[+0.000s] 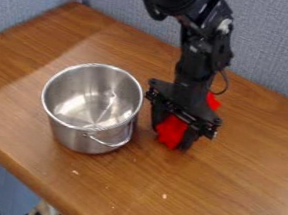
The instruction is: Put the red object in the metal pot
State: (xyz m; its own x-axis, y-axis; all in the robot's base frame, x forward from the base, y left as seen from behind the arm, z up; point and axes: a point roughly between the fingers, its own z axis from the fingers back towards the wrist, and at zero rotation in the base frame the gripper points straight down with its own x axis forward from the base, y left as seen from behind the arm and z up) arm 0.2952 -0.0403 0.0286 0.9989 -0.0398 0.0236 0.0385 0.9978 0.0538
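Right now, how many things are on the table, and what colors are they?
Silver: 1, the metal pot
Red: 1, the red object, held between the robot's fingers
Total: 2 things on the wooden table

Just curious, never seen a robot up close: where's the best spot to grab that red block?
Across its narrow sides, from straight above: the red block is long and flat-sided, so it fits between the fingers. The gripper is shut on it that way now, beside the pot.
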